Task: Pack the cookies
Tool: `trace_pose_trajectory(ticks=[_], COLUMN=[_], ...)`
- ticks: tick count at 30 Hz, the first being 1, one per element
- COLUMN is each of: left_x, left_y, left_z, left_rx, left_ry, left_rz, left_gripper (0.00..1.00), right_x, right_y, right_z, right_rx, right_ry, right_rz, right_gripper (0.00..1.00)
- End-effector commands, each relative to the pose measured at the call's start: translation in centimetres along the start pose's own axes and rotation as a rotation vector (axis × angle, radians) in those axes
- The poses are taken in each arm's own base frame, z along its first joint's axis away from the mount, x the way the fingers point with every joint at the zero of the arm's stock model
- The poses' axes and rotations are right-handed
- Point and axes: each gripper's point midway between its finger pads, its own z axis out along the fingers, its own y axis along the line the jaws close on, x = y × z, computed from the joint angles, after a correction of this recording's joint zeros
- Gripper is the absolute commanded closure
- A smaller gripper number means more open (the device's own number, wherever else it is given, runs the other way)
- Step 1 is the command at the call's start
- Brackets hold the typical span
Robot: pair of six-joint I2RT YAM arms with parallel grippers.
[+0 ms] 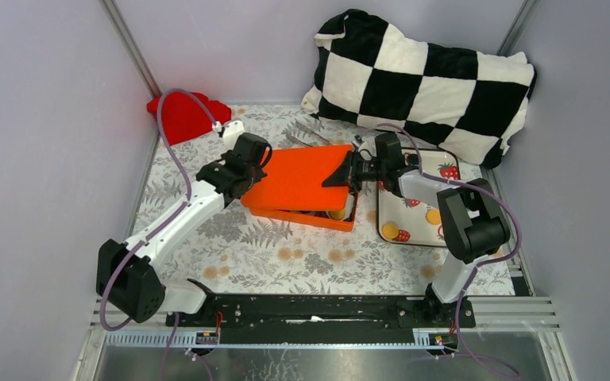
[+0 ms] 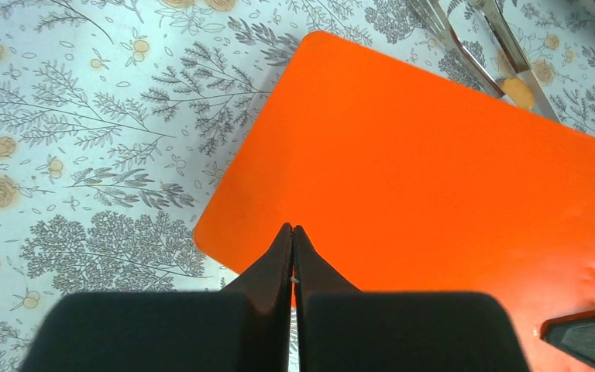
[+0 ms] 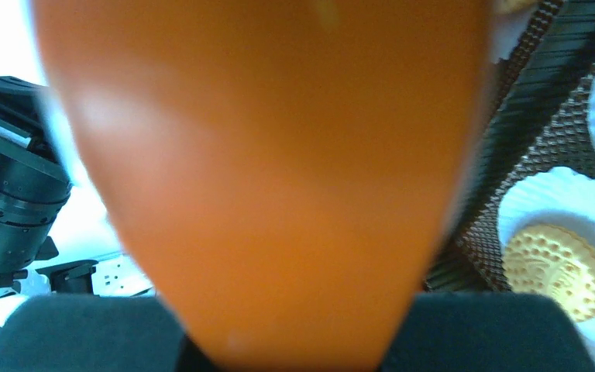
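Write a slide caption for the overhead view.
Right tool holds an orange lid over the box; a few cookies lie on the strawberry tray.

Top external camera: mounted high, above and behind the arm bases, facing down and forward, far enough to cover the whole floral-printed tablecloth [image 1: 230,238].

Left wrist camera: looks steeply down past the left gripper [image 2: 292,232], close over the flat orange rectangular lid [image 2: 434,170] and the adjacent cloth.

Right wrist camera: set low against the lid's edge, which blurs, and faces across toward the white-and-black left arm [image 3: 8,194].

All three views share the lid.
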Motion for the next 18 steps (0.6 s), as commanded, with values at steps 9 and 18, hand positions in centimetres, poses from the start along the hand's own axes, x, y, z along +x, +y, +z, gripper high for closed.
trace_pose_trajectory(ticks=[9,18], left_x=[5.2,12.6], left_y=[-3.4,-6.2], left_z=[4.7,8.6], left_rx=[0.152,0.302], left_ry=[0.111,0.269], left_rz=[0.015,0.005], left_gripper=[1.0,1.0], right_x=[-2.0,-2.9], right_y=[-5.6,-8.1], right_z=[-2.9,-3.5], right_rx=[0.214,0.356], right_ry=[-0.058,-0.09], right_rz=[-0.07,-0.033], right_gripper=[0.99,0.85])
